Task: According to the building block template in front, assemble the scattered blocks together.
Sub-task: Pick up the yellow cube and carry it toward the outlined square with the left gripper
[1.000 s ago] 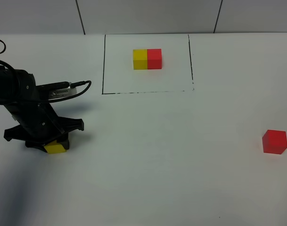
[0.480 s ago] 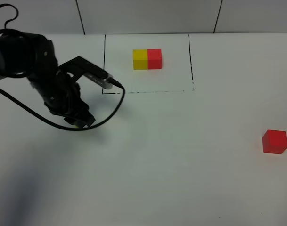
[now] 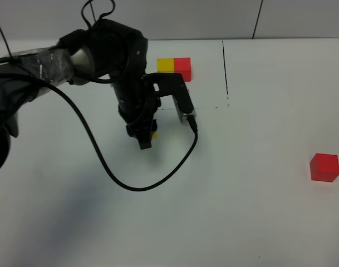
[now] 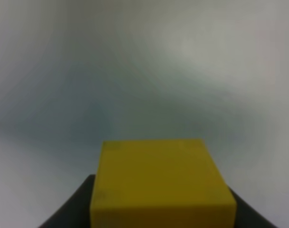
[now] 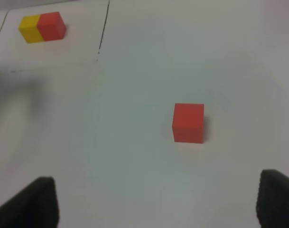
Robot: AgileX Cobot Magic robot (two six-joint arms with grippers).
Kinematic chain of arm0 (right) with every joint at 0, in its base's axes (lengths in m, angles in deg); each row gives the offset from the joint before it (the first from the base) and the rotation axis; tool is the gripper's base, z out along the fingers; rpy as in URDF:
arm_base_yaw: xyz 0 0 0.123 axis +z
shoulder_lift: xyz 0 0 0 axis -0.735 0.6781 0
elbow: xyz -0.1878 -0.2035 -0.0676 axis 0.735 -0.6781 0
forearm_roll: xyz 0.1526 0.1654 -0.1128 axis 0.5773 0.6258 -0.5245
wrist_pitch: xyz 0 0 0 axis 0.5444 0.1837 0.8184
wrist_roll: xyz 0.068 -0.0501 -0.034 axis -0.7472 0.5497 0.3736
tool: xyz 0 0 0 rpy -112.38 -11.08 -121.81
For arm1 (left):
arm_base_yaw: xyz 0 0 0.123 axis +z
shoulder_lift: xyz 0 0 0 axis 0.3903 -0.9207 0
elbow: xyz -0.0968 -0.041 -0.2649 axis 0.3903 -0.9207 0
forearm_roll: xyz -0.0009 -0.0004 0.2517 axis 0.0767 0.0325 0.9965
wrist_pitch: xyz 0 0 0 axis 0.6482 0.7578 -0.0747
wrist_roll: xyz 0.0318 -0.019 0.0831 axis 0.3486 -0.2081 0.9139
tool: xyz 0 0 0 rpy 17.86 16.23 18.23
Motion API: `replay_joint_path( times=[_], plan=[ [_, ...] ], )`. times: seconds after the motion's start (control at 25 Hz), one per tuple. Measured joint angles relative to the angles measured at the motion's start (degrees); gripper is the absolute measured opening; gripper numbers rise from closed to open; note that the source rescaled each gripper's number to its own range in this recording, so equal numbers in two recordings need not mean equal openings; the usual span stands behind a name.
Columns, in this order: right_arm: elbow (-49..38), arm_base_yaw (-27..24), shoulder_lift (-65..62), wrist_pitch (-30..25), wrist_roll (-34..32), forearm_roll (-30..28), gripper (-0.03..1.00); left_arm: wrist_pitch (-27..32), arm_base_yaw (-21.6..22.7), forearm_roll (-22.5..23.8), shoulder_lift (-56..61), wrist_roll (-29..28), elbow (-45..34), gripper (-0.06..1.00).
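My left gripper [image 3: 146, 139] is shut on the yellow cube [image 3: 154, 135], of which only a sliver shows below the arm. It is near the table's middle, just in front of the drawn black rectangle [image 3: 225, 72]. The left wrist view shows the yellow cube [image 4: 161, 183] filling the space between the dark fingers [image 4: 70, 209]. The template [image 3: 175, 65], a joined yellow-red bar, lies inside the rectangle, partly behind the arm. The red cube [image 3: 324, 167] sits alone at the far right. In the right wrist view the red cube [image 5: 188, 122] lies ahead of my open, empty right gripper [image 5: 158, 204], and the template [image 5: 41, 27] is far off.
The left arm's black cable [image 3: 152, 181] loops down over the table in front of the arm. The table's back edge meets a grey wall [image 3: 175, 19]. The right arm is out of the exterior high view.
My left arm has swung from the table's left side to the middle, carrying the yellow cube up and rightward. The red cube and the template have not moved.
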State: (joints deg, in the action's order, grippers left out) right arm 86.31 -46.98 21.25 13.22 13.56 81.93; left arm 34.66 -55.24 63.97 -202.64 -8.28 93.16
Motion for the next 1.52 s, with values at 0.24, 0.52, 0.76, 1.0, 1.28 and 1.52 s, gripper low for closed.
replay_joint_path(
  times=[0.24, 0.52, 0.76, 1.0, 1.28, 1.52],
  plan=[
    [0.0, 0.0, 0.0, 0.0, 0.0, 0.0, 0.76, 3.8, -2.5, 2.1, -6.3, 3.6, 9.8, 0.0],
    [0.0, 0.0, 0.0, 0.0, 0.0, 0.2, 0.76, 4.5, -2.8, 1.8, -10.2, 8.7, 12.7, 0.0],
    [0.0, 0.0, 0.0, 0.0, 0.0, 0.3, 0.76, 4.1, -2.8, 1.1, -11.6, 9.2, 12.9, 0.0],
    [0.0, 0.0, 0.0, 0.0, 0.0, 0.3, 0.76, 3.7, -2.8, -1.5, -12.0, 12.0, 12.9, 0.0],
    [0.0, 0.0, 0.0, 0.0, 0.0, 0.3, 0.76, 0.5, -2.8, -7.3, -12.1, 13.8, 12.9, 0.0],
    [0.0, 0.0, 0.0, 0.0, 0.0, 0.3, 0.76, 0.1, -2.8, -7.4, -12.1, 13.9, 12.9, 0.0]
  ],
)
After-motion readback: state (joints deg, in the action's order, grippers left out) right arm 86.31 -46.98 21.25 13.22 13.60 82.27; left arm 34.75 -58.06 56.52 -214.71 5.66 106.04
